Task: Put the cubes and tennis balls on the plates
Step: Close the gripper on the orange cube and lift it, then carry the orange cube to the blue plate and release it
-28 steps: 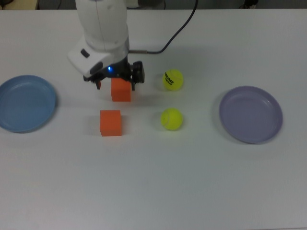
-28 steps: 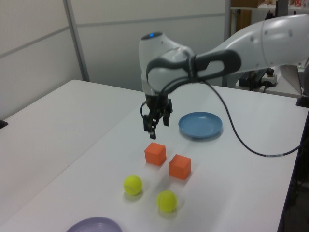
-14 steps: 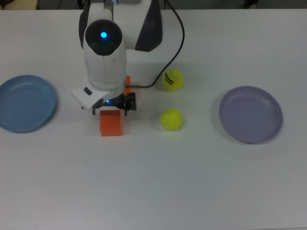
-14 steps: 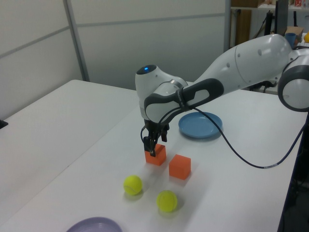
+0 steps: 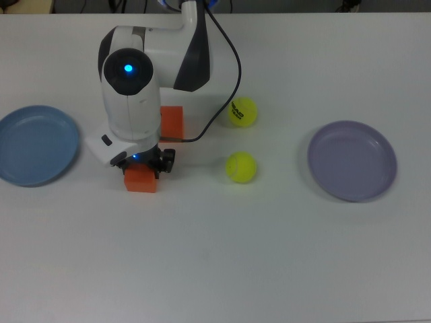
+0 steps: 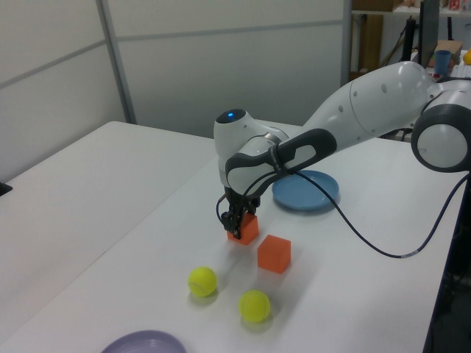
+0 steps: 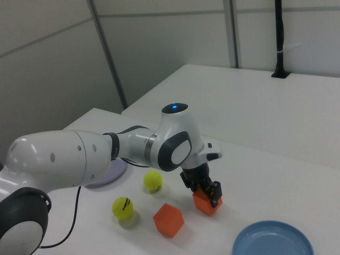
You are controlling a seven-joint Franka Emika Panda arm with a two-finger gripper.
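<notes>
One orange cube (image 5: 140, 180) sits on the white table (image 5: 222, 256) in the gripper (image 5: 143, 163), whose two fingers close on its opposite sides; in the left view the cube (image 6: 244, 229) looks tilted, one edge raised off the surface. Half a second ago this cube lay flat a little further to the top view's right, with the fingers just above it; it has since shifted toward the blue plate (image 5: 35, 144).

The second orange cube (image 5: 172, 123) rests on the table, partly hidden by the arm in the top view and fully visible in the left view (image 6: 274, 253). It has not moved.

Both tennis balls stay in place: the lettered ball (image 5: 242, 112) and the plain ball (image 5: 240, 167), near each other between the cubes and the lavender plate (image 5: 352, 160).

Both plates hold nothing. The blue plate lies at the top view's left, the lavender plate at the top view's right, well apart.

The arm's black cable (image 5: 229, 74) trails across the table.
</notes>
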